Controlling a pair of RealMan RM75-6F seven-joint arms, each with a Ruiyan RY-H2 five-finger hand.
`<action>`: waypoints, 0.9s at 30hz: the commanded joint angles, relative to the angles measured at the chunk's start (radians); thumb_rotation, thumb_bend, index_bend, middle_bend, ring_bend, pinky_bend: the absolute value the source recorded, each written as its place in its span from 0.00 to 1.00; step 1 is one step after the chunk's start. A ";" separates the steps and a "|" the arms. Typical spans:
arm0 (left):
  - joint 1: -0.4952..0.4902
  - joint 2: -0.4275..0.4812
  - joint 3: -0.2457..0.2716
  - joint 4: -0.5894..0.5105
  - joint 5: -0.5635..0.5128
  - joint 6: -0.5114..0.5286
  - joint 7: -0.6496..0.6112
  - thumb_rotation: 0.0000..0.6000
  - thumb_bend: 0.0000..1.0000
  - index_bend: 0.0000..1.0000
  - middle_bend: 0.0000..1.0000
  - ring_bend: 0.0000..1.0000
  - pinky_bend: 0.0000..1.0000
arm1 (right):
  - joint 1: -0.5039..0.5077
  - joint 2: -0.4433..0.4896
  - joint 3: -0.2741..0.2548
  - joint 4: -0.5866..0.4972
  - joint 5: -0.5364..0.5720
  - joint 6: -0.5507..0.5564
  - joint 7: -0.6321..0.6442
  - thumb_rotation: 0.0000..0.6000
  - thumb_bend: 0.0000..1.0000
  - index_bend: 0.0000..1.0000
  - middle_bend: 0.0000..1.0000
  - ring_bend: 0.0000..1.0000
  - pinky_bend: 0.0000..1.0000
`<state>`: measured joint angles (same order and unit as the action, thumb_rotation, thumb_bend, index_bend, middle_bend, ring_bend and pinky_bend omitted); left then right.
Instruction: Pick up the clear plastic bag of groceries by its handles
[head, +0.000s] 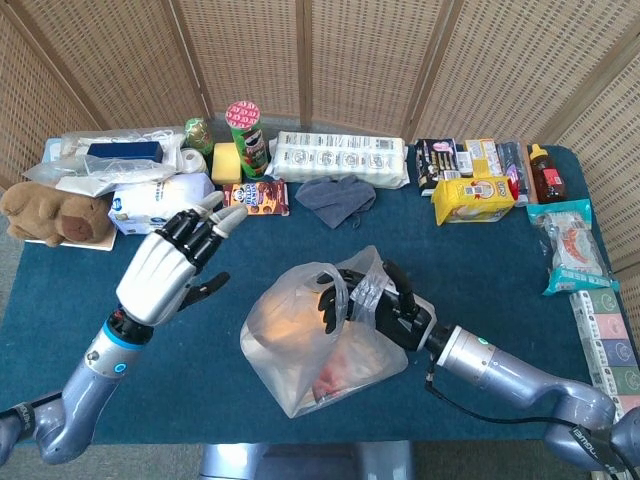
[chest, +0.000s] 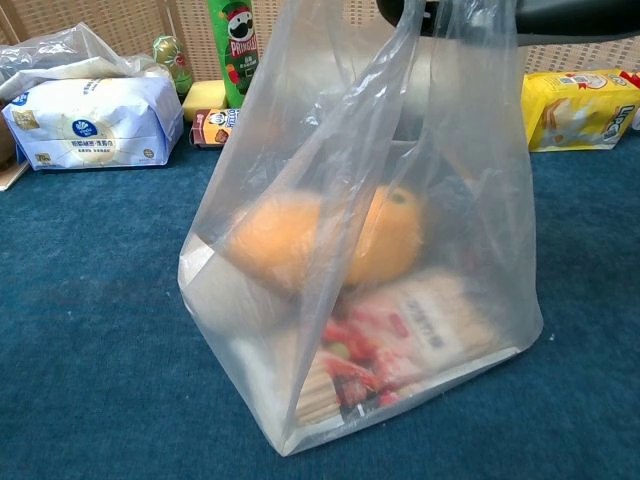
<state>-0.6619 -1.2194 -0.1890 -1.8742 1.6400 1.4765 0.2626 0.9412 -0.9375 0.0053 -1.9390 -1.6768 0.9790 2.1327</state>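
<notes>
Left hand free and spread, right hand closed in the handles.

The silver left hand (head: 165, 272) is raised at the left of the head view, palm turned inward, its black fingers (head: 200, 228) apart and holding nothing, its grey forearm running down to the lower left corner. The black right hand (head: 372, 302) reaches in from the lower right on a silver forearm, fingers curled through the handles of the clear plastic bag (head: 300, 335).

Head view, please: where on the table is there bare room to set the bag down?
Bare cloth lies between the bag and the yellow box, and along the near edge left of the bag, under the left hand. The back row, from teddy to honey bottle, is crowded.
</notes>
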 joint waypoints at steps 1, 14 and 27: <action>0.048 0.015 0.020 0.007 0.010 0.042 -0.009 1.00 0.00 0.00 0.19 0.10 0.31 | 0.008 0.022 0.004 -0.025 0.007 -0.021 0.015 0.21 0.11 0.29 0.43 0.44 0.44; 0.241 0.032 0.126 0.032 0.031 0.171 -0.012 1.00 0.00 0.00 0.19 0.10 0.31 | -0.008 0.126 0.095 -0.148 0.250 -0.106 0.032 0.62 0.21 0.50 0.58 0.65 0.73; 0.495 0.004 0.284 0.139 0.068 0.317 -0.058 1.00 0.00 0.00 0.19 0.10 0.31 | -0.089 0.293 0.255 -0.230 0.309 -0.099 0.127 1.00 0.24 0.63 0.71 0.81 0.89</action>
<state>-0.1964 -1.2051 0.0739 -1.7594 1.7023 1.7715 0.2131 0.8650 -0.6622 0.2408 -2.1574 -1.3764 0.8804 2.2446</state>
